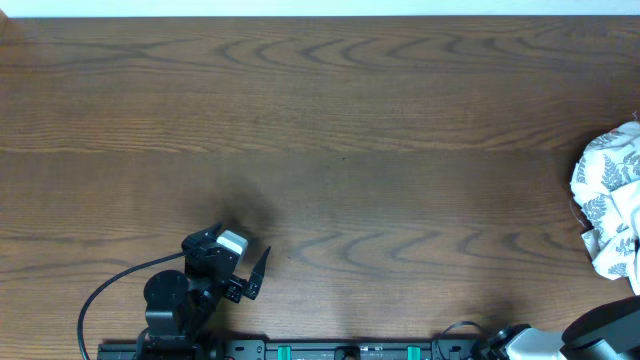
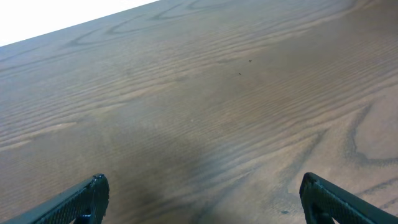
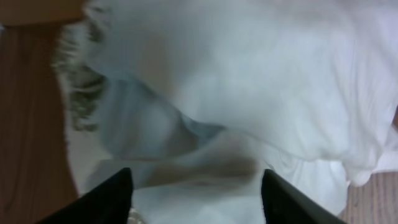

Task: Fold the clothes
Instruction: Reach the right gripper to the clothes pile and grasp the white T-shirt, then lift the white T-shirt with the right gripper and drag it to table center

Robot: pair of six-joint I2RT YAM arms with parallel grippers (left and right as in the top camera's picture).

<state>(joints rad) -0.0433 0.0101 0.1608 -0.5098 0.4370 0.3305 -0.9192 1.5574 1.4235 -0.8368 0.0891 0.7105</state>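
A crumpled white garment with a grey leaf print (image 1: pixel 610 200) lies bunched at the table's far right edge. It fills the right wrist view (image 3: pixel 249 93), blurred and close. My right gripper (image 3: pixel 196 193) is open, its two dark fingers spread right over the cloth, and nothing is held between them. In the overhead view only the right arm's base shows at the bottom right. My left gripper (image 1: pixel 250 275) is open and empty low over bare wood near the front left. Its fingers (image 2: pixel 202 199) are spread wide apart in the left wrist view.
The wooden table (image 1: pixel 320 130) stretches wide between the two arms. A black cable (image 1: pixel 105 295) loops beside the left arm's base. The mounting rail (image 1: pixel 330 350) runs along the front edge.
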